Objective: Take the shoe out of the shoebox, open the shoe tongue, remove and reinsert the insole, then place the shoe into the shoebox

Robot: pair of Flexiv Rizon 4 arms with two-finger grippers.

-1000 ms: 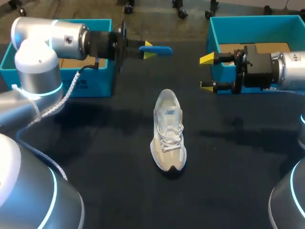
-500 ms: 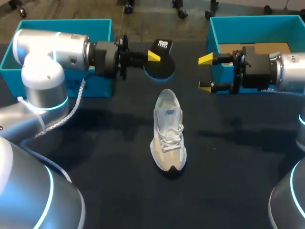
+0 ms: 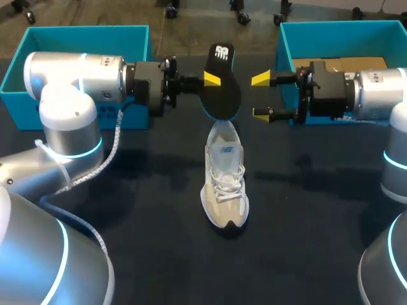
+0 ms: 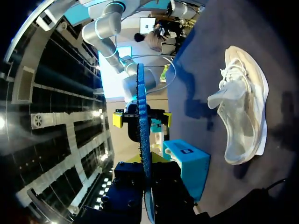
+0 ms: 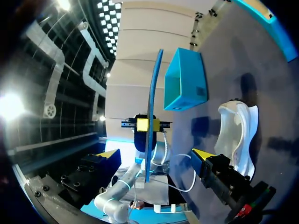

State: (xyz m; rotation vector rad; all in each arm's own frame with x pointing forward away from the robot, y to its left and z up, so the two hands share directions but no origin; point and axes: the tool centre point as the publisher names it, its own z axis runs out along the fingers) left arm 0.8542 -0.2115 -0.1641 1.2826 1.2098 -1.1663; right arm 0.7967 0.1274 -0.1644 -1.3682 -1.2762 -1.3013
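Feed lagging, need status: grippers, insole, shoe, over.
Left gripper shut on insole, raised near shoe heel. Right gripper open, facing insole. Shoe on its sole on table. Nothing between insole and shoe.
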